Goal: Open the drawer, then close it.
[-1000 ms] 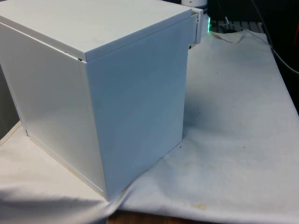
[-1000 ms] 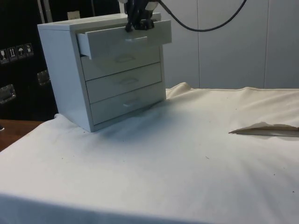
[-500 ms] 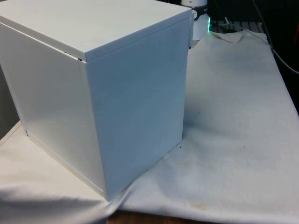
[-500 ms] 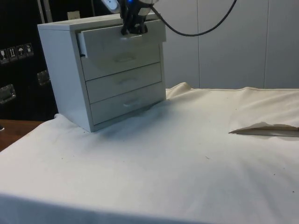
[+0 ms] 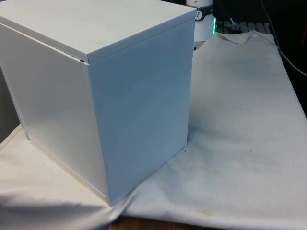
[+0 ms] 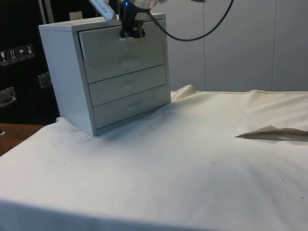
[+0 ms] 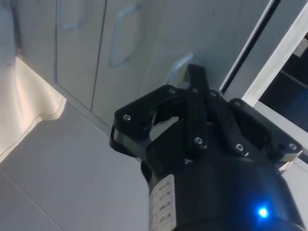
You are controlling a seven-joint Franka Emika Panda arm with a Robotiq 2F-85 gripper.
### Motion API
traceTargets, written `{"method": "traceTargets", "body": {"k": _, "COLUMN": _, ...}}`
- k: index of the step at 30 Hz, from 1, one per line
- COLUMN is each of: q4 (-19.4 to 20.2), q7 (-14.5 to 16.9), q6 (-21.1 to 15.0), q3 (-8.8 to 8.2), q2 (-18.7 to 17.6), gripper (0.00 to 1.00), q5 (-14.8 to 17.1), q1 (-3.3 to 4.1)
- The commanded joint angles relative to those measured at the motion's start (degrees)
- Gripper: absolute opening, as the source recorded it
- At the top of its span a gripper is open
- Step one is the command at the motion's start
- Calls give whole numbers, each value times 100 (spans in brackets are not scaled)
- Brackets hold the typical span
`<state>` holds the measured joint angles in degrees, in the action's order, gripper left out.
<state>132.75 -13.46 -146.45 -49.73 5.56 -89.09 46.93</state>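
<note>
From the front the chest [image 5: 96, 91] turns its blank back and side to the camera, standing at the near left corner of the table [image 5: 240, 143] as that view has it. The side view shows its drawers, and the top drawer [image 6: 122, 48] still stands slightly out from the ones under it. My claw [image 6: 132, 32] is at that drawer's handle. In the wrist view my fingers [image 7: 196, 108] lie close together at the handle [image 7: 175, 70], closed with no real gap between them, but I cannot tell whether they pinch the handle or only press against it. A second ago the top drawer stood well out from the chest; half a second ago it was nearly in; now it is almost shut.
</note>
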Motion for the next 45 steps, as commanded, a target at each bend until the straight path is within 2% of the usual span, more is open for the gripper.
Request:
{"method": "traceTargets", "body": {"k": 1, "q4": -97, "q7": -103, "q6": -143, "q3": -52, "q2": -126, "gripper": 0, "q5": -80, "q1": -23}}
{"method": "traceTargets", "body": {"k": 3, "q4": -57, "q7": -69, "q6": -17, "q3": -23, "q2": -97, "gripper": 0, "q5": 0, "q1": 0}}
{"method": "traceTargets", "body": {"k": 4, "q4": -143, "q7": -183, "q6": -155, "q3": -63, "q2": -201, "gripper": 0, "q5": -97, "q1": -23}}
{"method": "traceTargets", "body": {"k": 9, "q4": -292, "q7": -395, "q6": -229, "q3": -103, "q2": -441, "gripper": 0, "q5": -138, "q1": -40}}
{"method": "traceTargets", "body": {"k": 10, "q4": -218, "q7": -327, "q6": -97, "q3": -69, "q2": -372, "gripper": 0, "q5": -40, "q1": -11}}
{"method": "traceTargets", "body": {"k": 11, "q4": -321, "q7": -430, "q6": -246, "q3": -115, "q2": -493, "gripper": 0, "q5": -138, "q1": -46}}
{"method": "traceTargets", "body": {"k": 17, "q4": -361, "q7": -476, "q6": -258, "q3": -126, "q2": -550, "gripper": 0, "q5": -132, "q1": -52}}
{"method": "traceTargets", "body": {"k": 18, "q4": -235, "q7": -367, "q6": -92, "q3": -69, "q2": -407, "gripper": 0, "q5": -40, "q1": -6}}
{"method": "traceTargets", "body": {"k": 19, "q4": -372, "q7": -481, "q6": -264, "q3": -126, "q2": -567, "gripper": 0, "q5": -132, "q1": -52}}
{"method": "traceTargets", "body": {"k": 24, "q4": -413, "q7": -561, "q6": -281, "q3": -138, "q2": -636, "gripper": 0, "q5": -143, "q1": -63}}
{"method": "traceTargets", "body": {"k": 25, "q4": -235, "q7": -367, "q6": -92, "q3": -69, "q2": -407, "gripper": 0, "q5": -40, "q1": -6}}
{"method": "traceTargets", "body": {"k": 30, "q4": -355, "q7": -573, "q6": -246, "q3": -126, "q2": -619, "gripper": 0, "q5": -109, "q1": -46}}
{"method": "traceTargets", "body": {"k": 33, "q4": -355, "q7": -573, "q6": -246, "q3": -126, "q2": -619, "gripper": 0, "q5": -109, "q1": -46}}
{"method": "traceTargets", "body": {"k": 34, "q4": -241, "q7": -430, "q6": -74, "q3": -74, "q2": -430, "gripper": 0, "q5": -40, "q1": -6}}
{"method": "traceTargets", "body": {"k": 35, "q4": -355, "q7": -573, "q6": -246, "q3": -126, "q2": -619, "gripper": 0, "q5": -109, "q1": -46}}
{"method": "traceTargets", "body": {"k": 37, "q4": -355, "q7": -590, "q6": -258, "q3": -132, "q2": -619, "gripper": 0, "q5": -120, "q1": -52}}
{"method": "traceTargets", "body": {"k": 39, "q4": -332, "q7": -602, "q6": -235, "q3": -120, "q2": -590, "gripper": 0, "q5": -138, "q1": -40}}
{"method": "traceTargets", "body": {"k": 40, "q4": -246, "q7": -481, "q6": -74, "q3": -74, "q2": -447, "gripper": 0, "q5": -40, "q1": 0}}
{"method": "traceTargets", "body": {"k": 43, "q4": -206, "q7": -567, "q6": -6, "q3": -52, "q2": -372, "gripper": 0, "q5": -103, "q1": 17}}
{"method": "traceTargets", "body": {"k": 44, "q4": -223, "q7": -510, "q6": -40, "q3": -63, "q2": -413, "gripper": 0, "q5": -40, "q1": 11}}
{"method": "traceTargets", "body": {"k": 45, "q4": -189, "q7": -602, "q6": 23, "q3": -46, "q2": -350, "gripper": 0, "q5": -126, "q1": 17}}
